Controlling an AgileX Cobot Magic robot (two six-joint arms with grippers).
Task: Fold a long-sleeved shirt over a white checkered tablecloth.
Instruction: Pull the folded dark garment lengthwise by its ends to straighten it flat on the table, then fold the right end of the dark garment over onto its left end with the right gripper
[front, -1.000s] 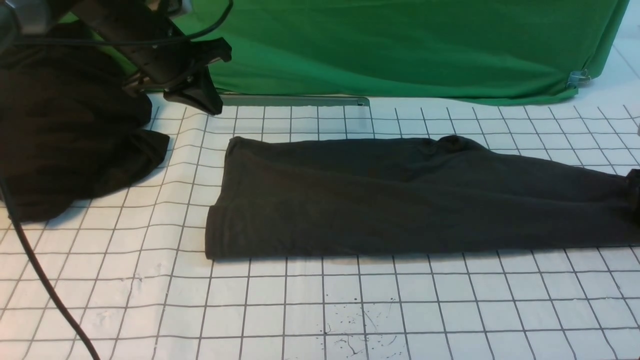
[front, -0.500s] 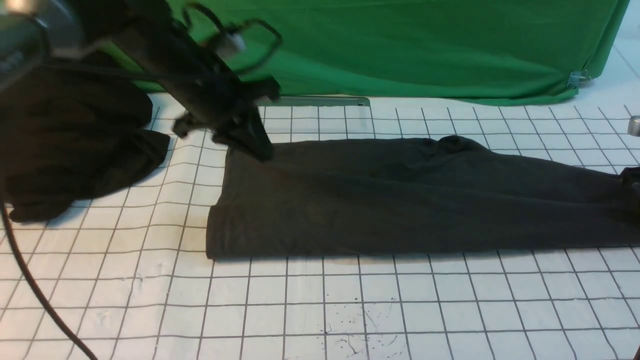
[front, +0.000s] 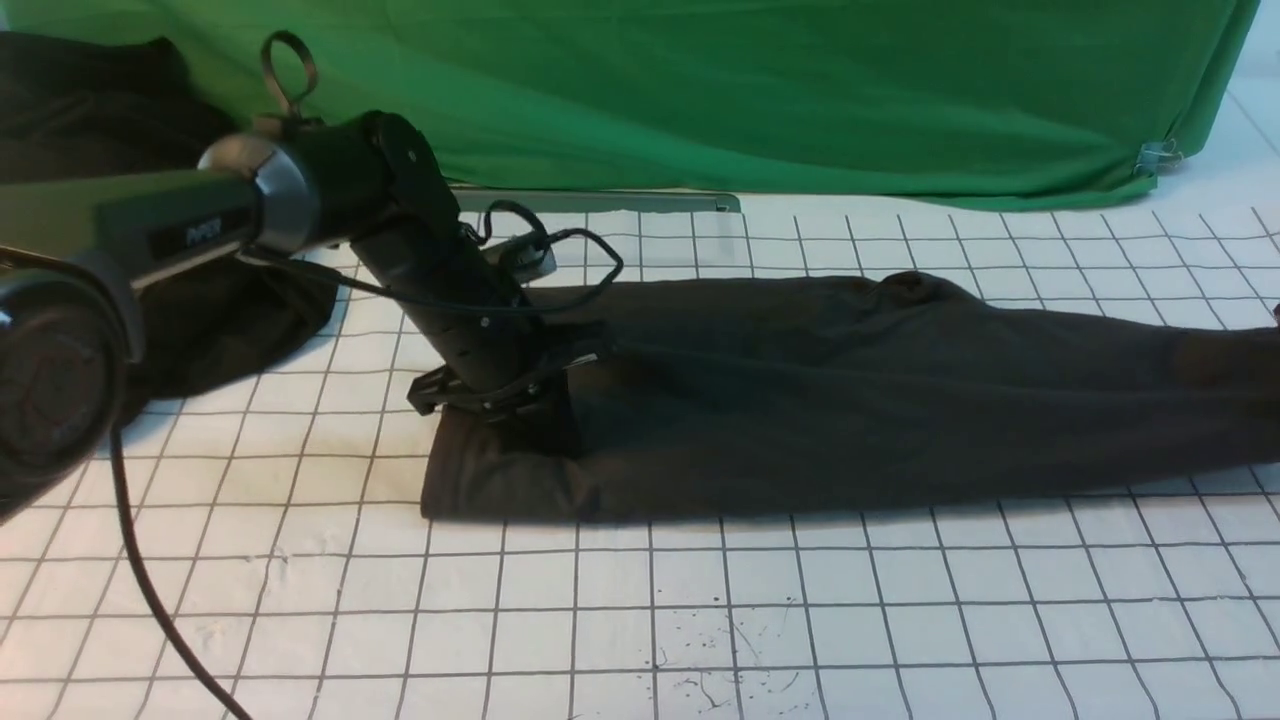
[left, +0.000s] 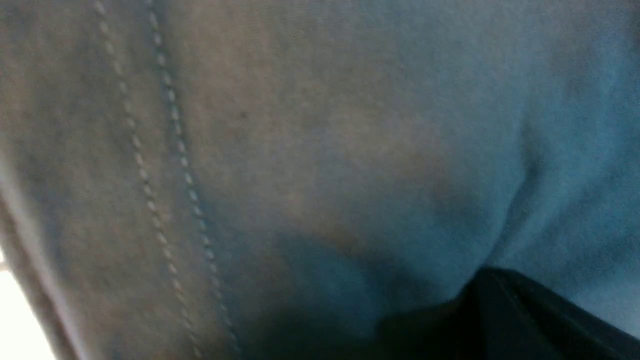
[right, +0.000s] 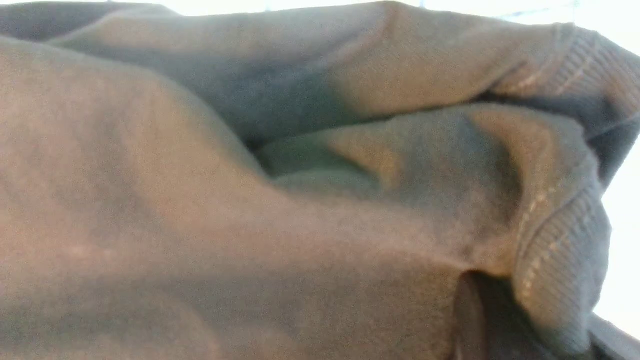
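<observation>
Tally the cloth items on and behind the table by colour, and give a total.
Charcoal: 1, the long-sleeved shirt
Black: 1, the heap of fabric
Green: 1, the backdrop
White with a grey grid: 1, the tablecloth
Total: 4

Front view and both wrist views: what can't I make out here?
- Left gripper fingertips: front view, sunk in long-sleeved shirt folds.
- Whether it pinches or just presses: left wrist view too close, blurred.
- Right gripper: past front view's right edge; wrist view, mostly buried under cloth.
- Shirt's right end: cut by front view's edge.
</observation>
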